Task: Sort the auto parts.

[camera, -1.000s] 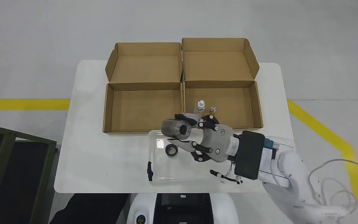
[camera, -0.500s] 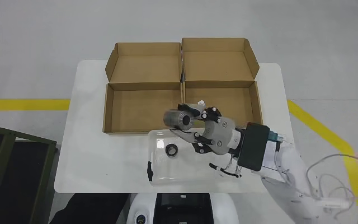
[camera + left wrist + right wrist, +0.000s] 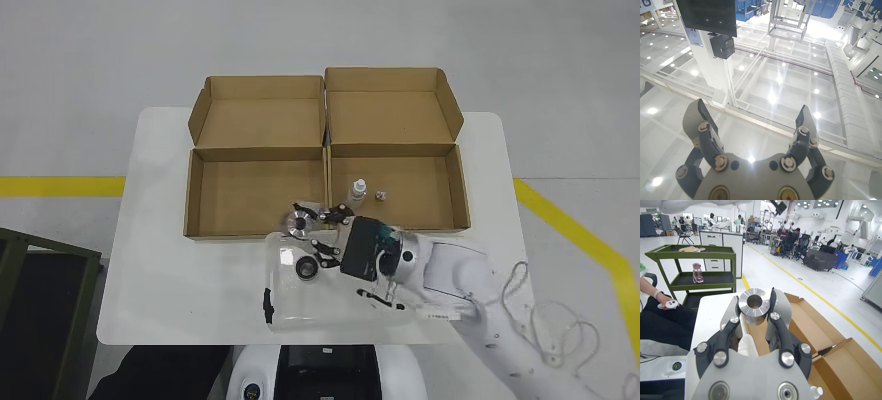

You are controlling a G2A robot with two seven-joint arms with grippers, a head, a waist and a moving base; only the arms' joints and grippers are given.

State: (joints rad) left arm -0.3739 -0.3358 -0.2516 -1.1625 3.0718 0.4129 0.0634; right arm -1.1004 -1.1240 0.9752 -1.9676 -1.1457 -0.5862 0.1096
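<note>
A shiny metal cylinder [image 3: 754,308] with a bore through it sits between the fingers of my right gripper [image 3: 754,300], which is shut on it. From above, the cylinder [image 3: 299,221] hangs at the near wall of the left cardboard box [image 3: 255,195], over the far edge of the clear tray [image 3: 330,305]. A black ring [image 3: 307,267] lies in that tray. My left gripper [image 3: 751,113] is open, holds nothing and points up at the ceiling.
The right cardboard box [image 3: 410,190] holds a small white bottle [image 3: 357,188] and a tiny part [image 3: 381,194]. A small black piece [image 3: 268,305] lies at the tray's left end. A green cart [image 3: 691,272] stands off the table's left side.
My right arm has swung and turned its wrist, so the gripper now points left. The cylinder has shifted slightly left, toward the left box's near wall.
</note>
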